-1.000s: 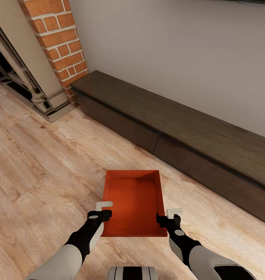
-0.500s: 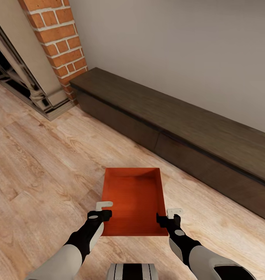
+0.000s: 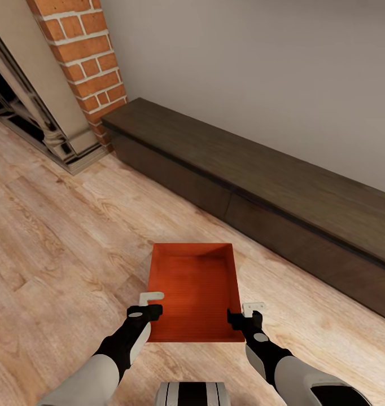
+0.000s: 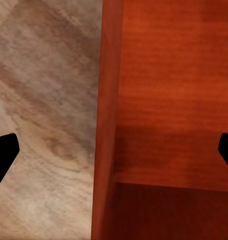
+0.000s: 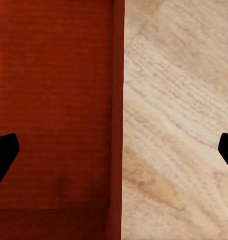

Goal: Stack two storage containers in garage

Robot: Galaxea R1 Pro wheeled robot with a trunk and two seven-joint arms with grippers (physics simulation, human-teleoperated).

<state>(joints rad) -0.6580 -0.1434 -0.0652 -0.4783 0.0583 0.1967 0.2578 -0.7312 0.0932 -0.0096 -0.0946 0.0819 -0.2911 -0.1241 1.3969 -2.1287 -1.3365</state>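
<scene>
Left gripper [image 3: 153,304] and right gripper [image 3: 244,313]: fingers wide apart, each straddling one long side wall of the bin [image 3: 193,290], nothing clamped. Bin lies on the plank floor [image 3: 57,242] between them, short of the cabinet [image 3: 260,192]. Judged light, rigid, thin-walled, likely slippery; pinch both walls at matching points.

An orange-red rectangular storage container [image 3: 193,290] sits on the light wood plank floor [image 3: 57,237], directly ahead between the left gripper [image 3: 150,304] at its left wall and the right gripper [image 3: 244,314] at its right wall. Beyond it, a long dark low cabinet [image 3: 260,186] runs along the wall, with the red brick fireplace [image 3: 82,51] at the cabinet's left end.
</scene>
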